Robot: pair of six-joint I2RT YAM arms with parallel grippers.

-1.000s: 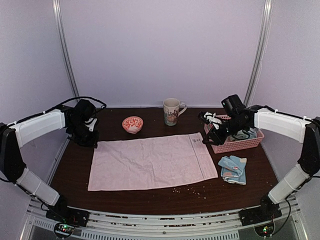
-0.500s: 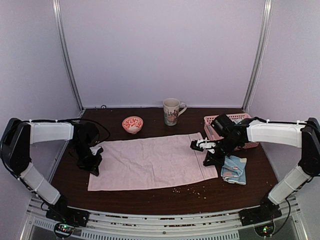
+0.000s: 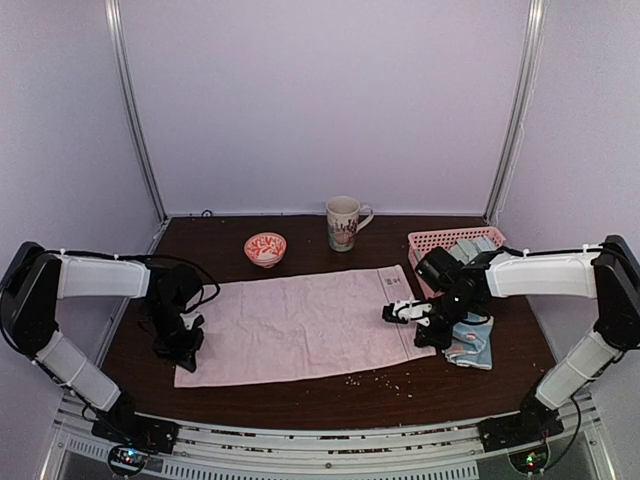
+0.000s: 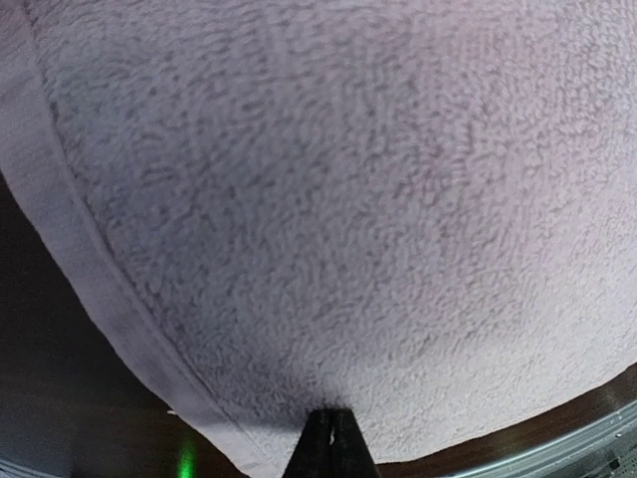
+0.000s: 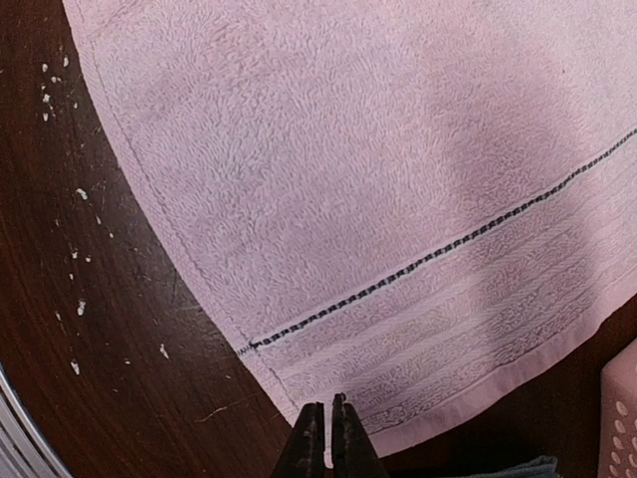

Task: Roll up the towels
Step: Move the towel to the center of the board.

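Spread flat mid-table, pale pink towel (image 3: 300,325): fluffy, lightly creased, dark stitched line near 3 o'clock hem. Closed tight at its 8 o'clock corner, left gripper (image 4: 328,423); likewise closed at 4 o'clock corner, right gripper (image 5: 325,413).

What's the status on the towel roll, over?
Both shut: left gripper at pink towel left edge, right gripper at near-right hem; grip unconfirmed. Towel flat, unrolled. Nearby: blue towel beside right gripper, crumbs by near edge.
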